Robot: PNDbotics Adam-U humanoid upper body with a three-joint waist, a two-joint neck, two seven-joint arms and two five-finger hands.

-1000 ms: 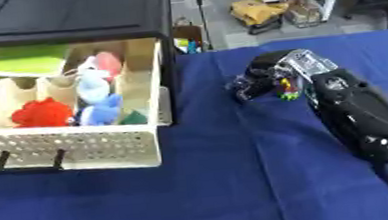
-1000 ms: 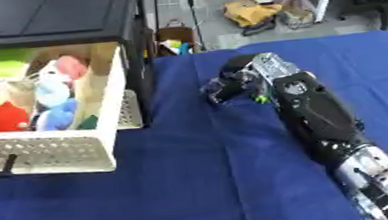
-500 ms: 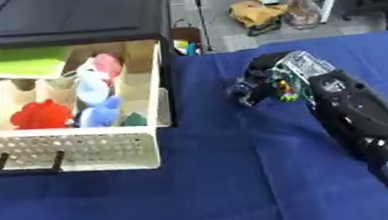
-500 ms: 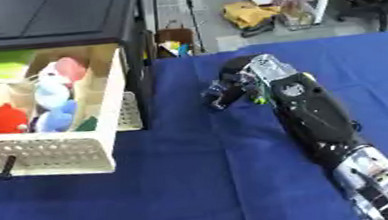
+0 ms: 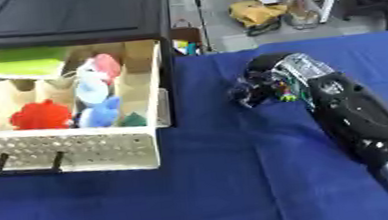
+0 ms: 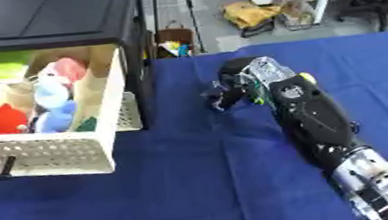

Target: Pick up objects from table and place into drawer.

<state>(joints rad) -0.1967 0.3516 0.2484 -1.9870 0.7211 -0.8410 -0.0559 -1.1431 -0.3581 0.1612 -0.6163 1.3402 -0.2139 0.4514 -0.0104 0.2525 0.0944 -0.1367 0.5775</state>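
Little has moved over the past second: the robot's right hand (image 5: pixel 270 83) remains curled over a small object on the blue-covered tabletop (image 5: pixel 212 180), at most edging slightly toward the drawer, and the drawer's contents lie as they did

Nearest the camera, the black forearm runs from the tabletop's near right corner toward its middle. At its end the hand's fingers (image 6: pixel 223 95) are bent down and inward, closed around a small multicoloured object (image 5: pixel 286 93) of which only flecks of red, green and yellow show between them; its shape cannot be made out. It sits at about the middle of the tabletop, well apart from the drawer. Whether it is already lifted clear of the cloth cannot be told.

Judging by how fully the hand covers it, the object is probably light and small, more likely to slip out or roll than to break; enclosing it from above across its widest part looks the safest hold.

Toward the tabletop's left edge, the open cream drawer (image 5: pixel 69 152) with a perforated front and dark handle already holds a red spiky toy (image 5: pixel 38 115), blue and pink soft shapes (image 5: pixel 97 93) and a green flat item (image 5: pixel 25 66). The left hand is not in view
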